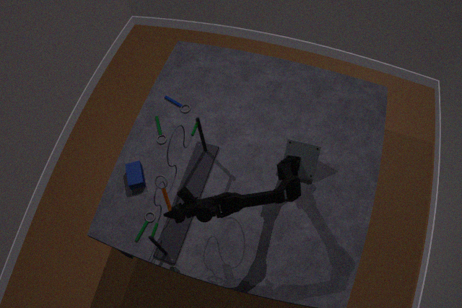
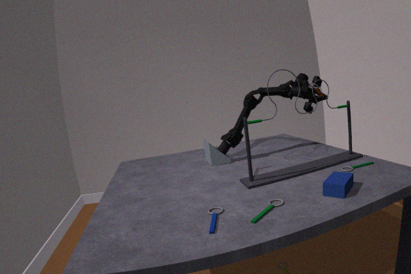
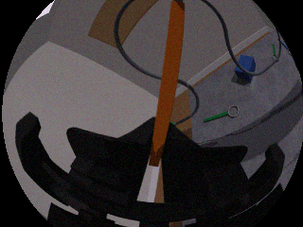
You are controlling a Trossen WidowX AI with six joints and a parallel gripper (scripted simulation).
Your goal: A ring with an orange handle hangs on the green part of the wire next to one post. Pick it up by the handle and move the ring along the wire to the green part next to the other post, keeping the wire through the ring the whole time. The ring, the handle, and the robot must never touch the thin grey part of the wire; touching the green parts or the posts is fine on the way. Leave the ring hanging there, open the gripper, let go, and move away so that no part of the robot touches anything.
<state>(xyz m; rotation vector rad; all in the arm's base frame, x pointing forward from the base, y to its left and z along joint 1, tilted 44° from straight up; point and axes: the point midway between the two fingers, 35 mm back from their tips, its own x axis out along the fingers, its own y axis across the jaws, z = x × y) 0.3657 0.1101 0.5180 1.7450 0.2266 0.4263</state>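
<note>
"Jaws clenched on something?"

"Yes, grasping the orange handle (image 1: pixel 166 199) (image 2: pixel 318 92) (image 3: pixel 169 80), with its ring (image 1: pixel 155 182) (image 2: pixel 311 83) out beyond them."

"Where's the ring, then?"

"Up at the thin grey wire (image 1: pixel 167 148) (image 2: pixel 282 69) (image 3: pixel 116 38), between the posts, nearer the post (image 1: pixel 158 246) (image 2: pixel 349 128) low in the top view than the other post (image 1: pixel 201 135) (image 2: pixel 247 151). Whether ring and wire touch, I can't tell."

"And farther off?"

"A blue block (image 1: pixel 135 174) (image 2: pixel 338 185) (image 3: pixel 244 67) sits on the bench (image 1: pixel 279 91) (image 2: pixel 149 197) (image 3: pixel 213 95); a blue-handled ring (image 1: pixel 173 101) (image 2: pixel 212 222) lies well apart from it."
</note>
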